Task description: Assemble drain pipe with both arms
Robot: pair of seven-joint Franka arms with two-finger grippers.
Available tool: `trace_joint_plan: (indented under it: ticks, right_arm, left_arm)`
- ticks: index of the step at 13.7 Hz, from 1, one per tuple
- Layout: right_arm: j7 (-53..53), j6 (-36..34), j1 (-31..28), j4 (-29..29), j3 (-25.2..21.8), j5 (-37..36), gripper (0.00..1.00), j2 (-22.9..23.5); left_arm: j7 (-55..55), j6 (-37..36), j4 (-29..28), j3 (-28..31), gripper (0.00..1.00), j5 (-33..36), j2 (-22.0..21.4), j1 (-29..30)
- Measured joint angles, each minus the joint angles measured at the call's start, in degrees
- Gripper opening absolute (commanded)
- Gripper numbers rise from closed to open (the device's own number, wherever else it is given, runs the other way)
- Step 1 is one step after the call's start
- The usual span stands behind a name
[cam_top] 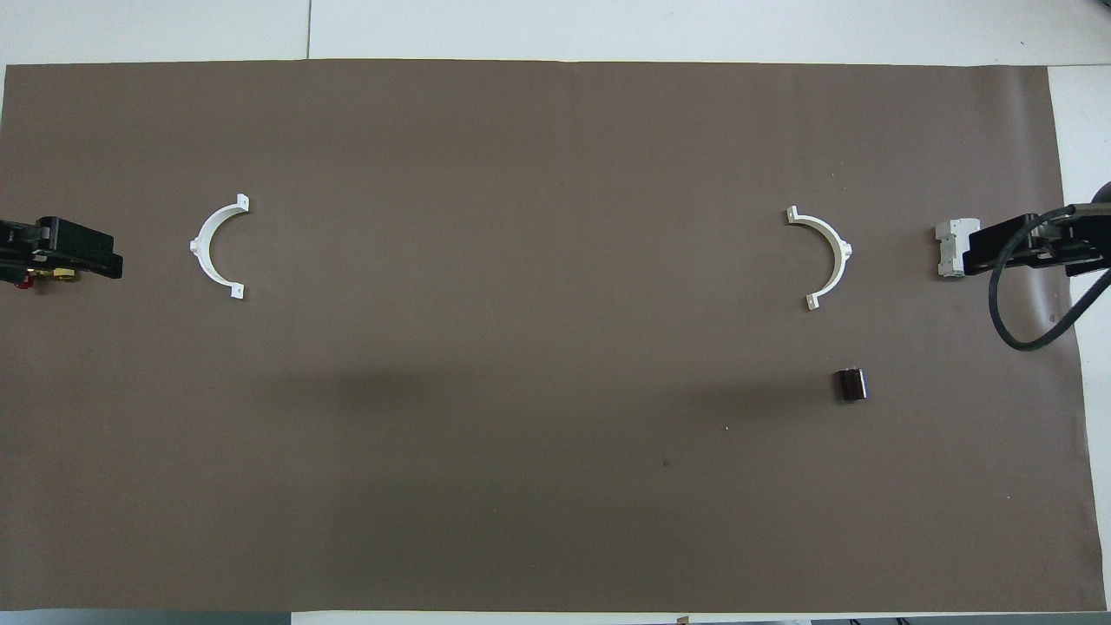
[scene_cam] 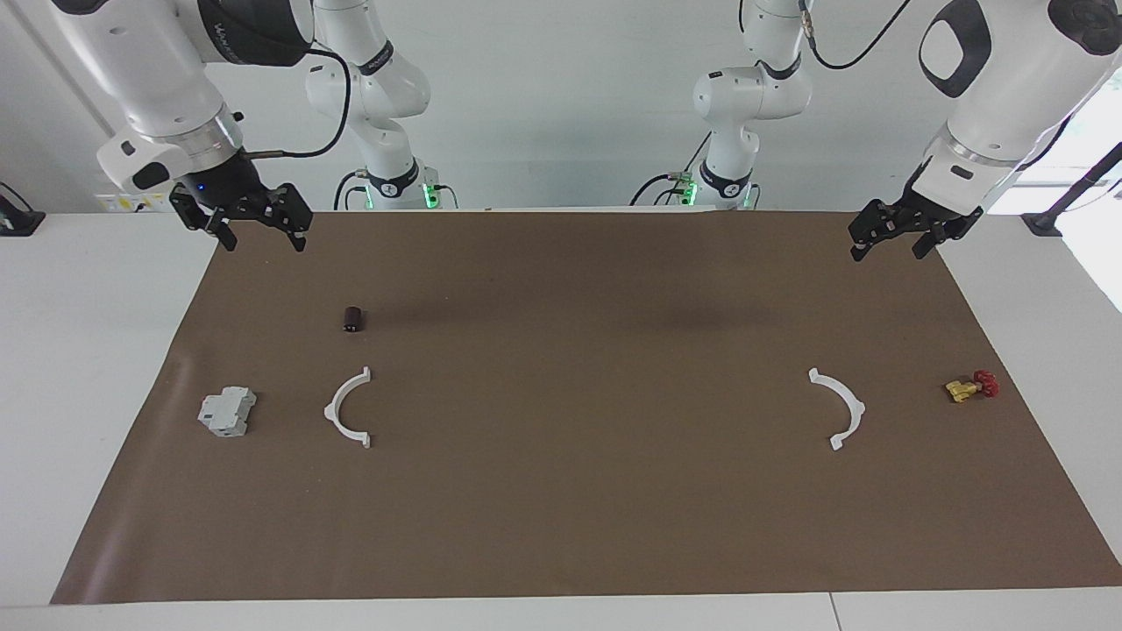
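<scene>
Two white half-ring pieces of the drain pipe lie flat and far apart on the brown mat (scene_cam: 561, 526). One half ring (scene_cam: 333, 408) lies toward the right arm's end and shows in the overhead view (cam_top: 842, 252). The other half ring (scene_cam: 855, 405) lies toward the left arm's end (cam_top: 200, 246). Their open sides face each other. My right gripper (scene_cam: 261, 241) hangs open and empty in the air over the right arm's end of the mat (cam_top: 998, 247). My left gripper (scene_cam: 890, 250) hangs open and empty over the left arm's end (cam_top: 78, 252).
A grey blocky part (scene_cam: 226, 412) lies beside the half ring at the right arm's end. A small dark cylinder (scene_cam: 353, 318) lies nearer to the robots than that ring. A small yellow and red part (scene_cam: 971, 386) lies beside the other half ring.
</scene>
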Motion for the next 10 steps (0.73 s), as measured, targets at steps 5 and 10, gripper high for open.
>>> trace_joint_plan:
  ticks: [5,10]
  right_arm:
    - [0.0,0.0,0.1,0.0,0.1,0.0,1.00,0.0]
    - [0.0,1.3,0.2,-0.2,0.4,0.2,1.00,0.0]
  left_arm:
    - [0.0,0.0,0.0,0.0,1.00,0.0,-0.1,0.0]
    - [0.0,0.0,0.0,0.0,1.00,0.0,-0.1,0.0]
